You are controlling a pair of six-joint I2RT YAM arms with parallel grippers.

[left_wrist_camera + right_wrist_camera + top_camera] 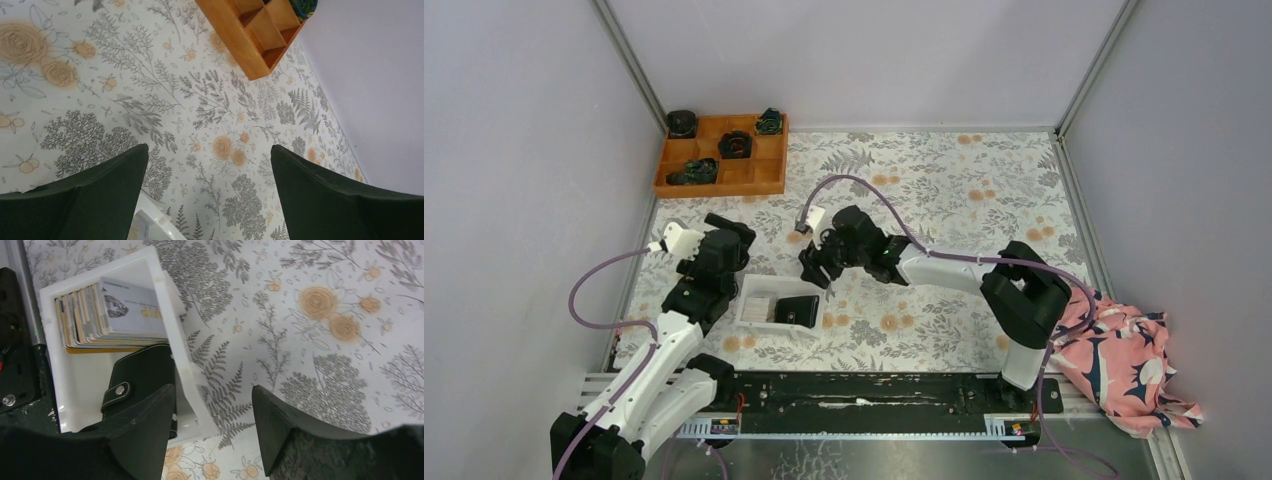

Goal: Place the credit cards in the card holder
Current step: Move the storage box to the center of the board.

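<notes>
White tray, credit cards stacked in its left half, closed card holder in its right half, right gripper over its far rim, jaws spread, left gripper off its left corner, jaws spread, bare floral cloth beyond.

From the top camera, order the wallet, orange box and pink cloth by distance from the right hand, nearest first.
1. Wallet, in the white tray beside the right hand.
2. Orange box, far left corner.
3. Pink cloth, near right edge.
</notes>
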